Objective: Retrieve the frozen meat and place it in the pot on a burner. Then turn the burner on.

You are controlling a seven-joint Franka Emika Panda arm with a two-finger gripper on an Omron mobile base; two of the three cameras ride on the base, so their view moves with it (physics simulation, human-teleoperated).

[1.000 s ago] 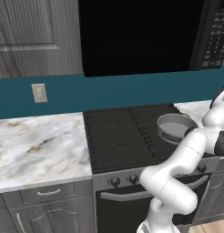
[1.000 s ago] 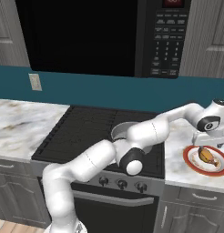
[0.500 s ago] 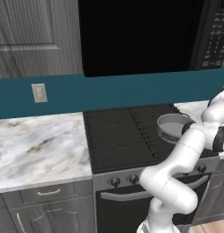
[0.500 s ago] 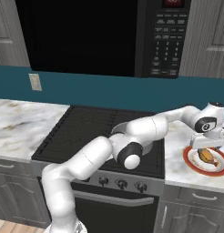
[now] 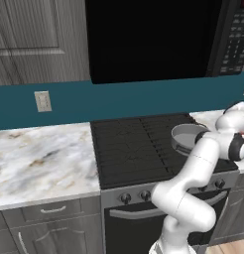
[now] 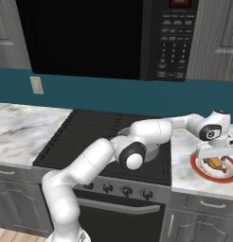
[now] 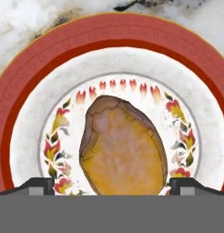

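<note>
Lowering closer, gripper (image 7: 112, 184) fingers apart, straddling frozen meat (image 7: 123, 148) on plate (image 7: 36, 91).

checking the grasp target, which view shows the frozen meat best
The hand view: the frozen meat sits large and centred on the plate, between the claw's fingertips. The right base view shows it small under the claw.

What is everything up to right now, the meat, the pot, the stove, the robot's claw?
Frozen meat: lying on the red-rimmed plate, not yet lifted.
Pot: sitting on the cooktop, nothing visible inside.
Gripper: open, low over the plate, fingers either side of the meat.
Microwave: door shut, window dark.
</note>
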